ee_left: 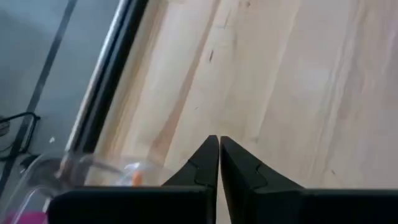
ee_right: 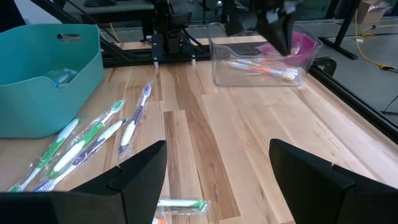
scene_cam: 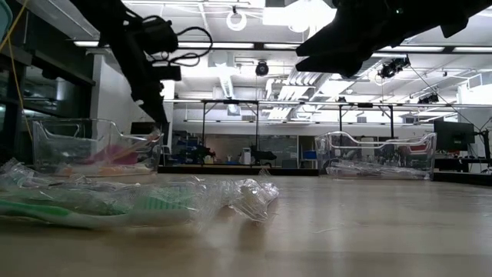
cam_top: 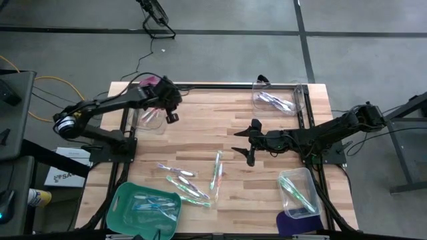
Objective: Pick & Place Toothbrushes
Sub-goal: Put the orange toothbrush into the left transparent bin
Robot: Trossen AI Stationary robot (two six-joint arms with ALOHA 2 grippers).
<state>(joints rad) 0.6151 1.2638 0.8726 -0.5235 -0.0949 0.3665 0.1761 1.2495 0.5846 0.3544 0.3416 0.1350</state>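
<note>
so the thin wrapped plastic toothbrushes [cam_top: 185, 181] are lying loose mid-table on the light wooden tabletop [cam_top: 213, 127], more sit in the teal plastic basket [cam_top: 123, 200], right gripper [cam_top: 248, 148] hovers nearby with fingers spread wide, left gripper [cam_top: 171, 110] pinched together by the clear plastic bin [cam_top: 148, 120]

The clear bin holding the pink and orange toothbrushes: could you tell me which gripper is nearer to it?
Left. The left gripper, fingers shut, hangs at the clear bin's edge. The right gripper, open, is out over mid-table, well away, nearer the loose toothbrushes.
</note>
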